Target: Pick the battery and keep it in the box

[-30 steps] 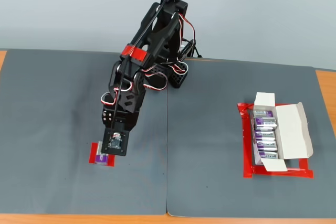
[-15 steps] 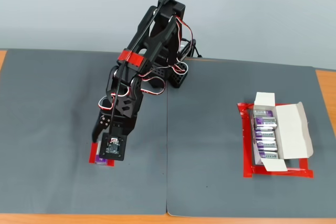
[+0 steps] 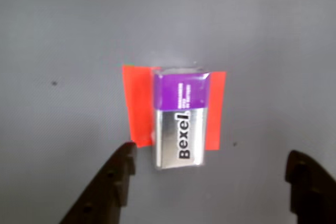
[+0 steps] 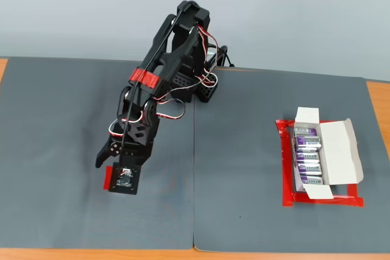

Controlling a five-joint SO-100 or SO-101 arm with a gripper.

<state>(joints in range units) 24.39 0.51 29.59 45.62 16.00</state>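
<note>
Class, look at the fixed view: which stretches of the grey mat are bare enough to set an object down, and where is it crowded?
Free: the mat between the arm and the box, and the far left. Crowded: the box, already filled with batteries, and under the open gripper around the battery on its red patch.

Gripper (image 3: 210,182) spread wide above battery (image 3: 180,119), bare mat (image 3: 63,35) on every side of battery, box (image 4: 323,153) well apart across open bench (image 4: 244,150)
</note>
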